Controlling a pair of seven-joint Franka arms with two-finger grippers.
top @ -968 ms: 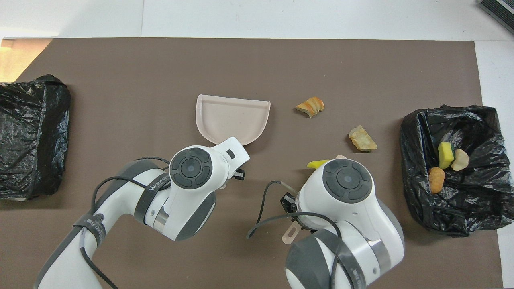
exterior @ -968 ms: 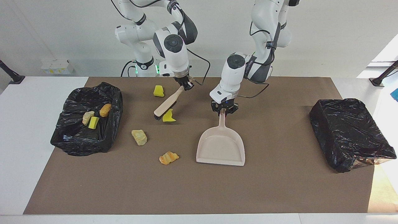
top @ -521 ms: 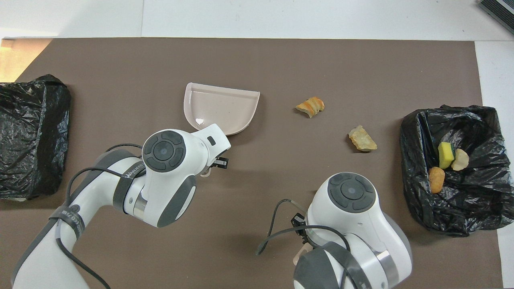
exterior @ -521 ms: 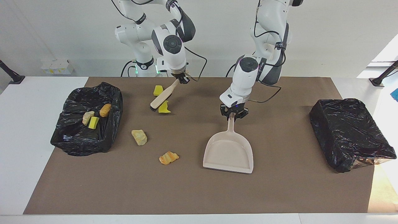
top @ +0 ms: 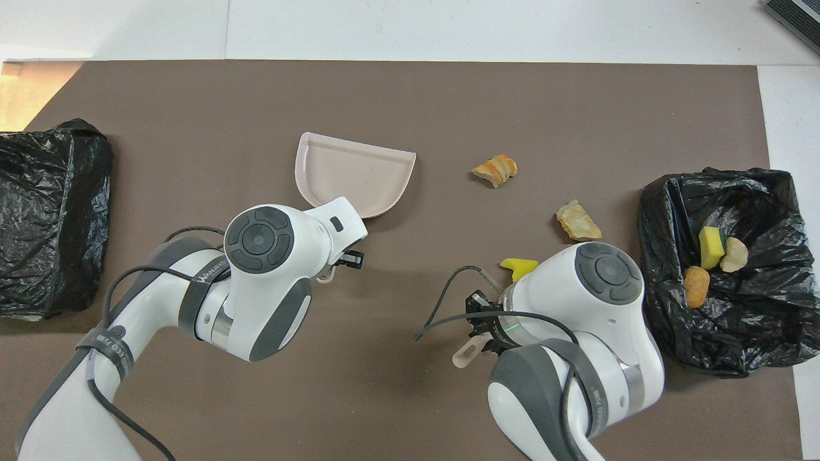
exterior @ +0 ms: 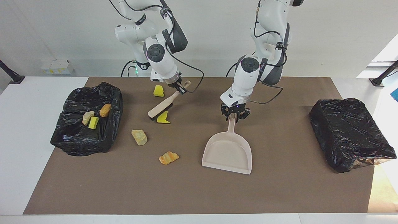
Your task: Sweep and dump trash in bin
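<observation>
The right gripper [exterior: 180, 90] is clenched on the beige black-bristled brush [exterior: 160, 107] beside a yellow sponge chunk [exterior: 163, 118]. The left gripper [exterior: 235, 115] sits at the beige plastic dustpan's [exterior: 228, 152] handle; its grip cannot be told. A loose hold could let the pan slide. Only the facing view shows the brush head and the second yellow chunk [exterior: 158, 91], near the mat's robot-side edge.

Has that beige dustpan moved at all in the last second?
Yes. The dustpan has slid toward the left arm's end of the table, closer to the closed black bag and away from the orange lump, which stayed put.
</observation>
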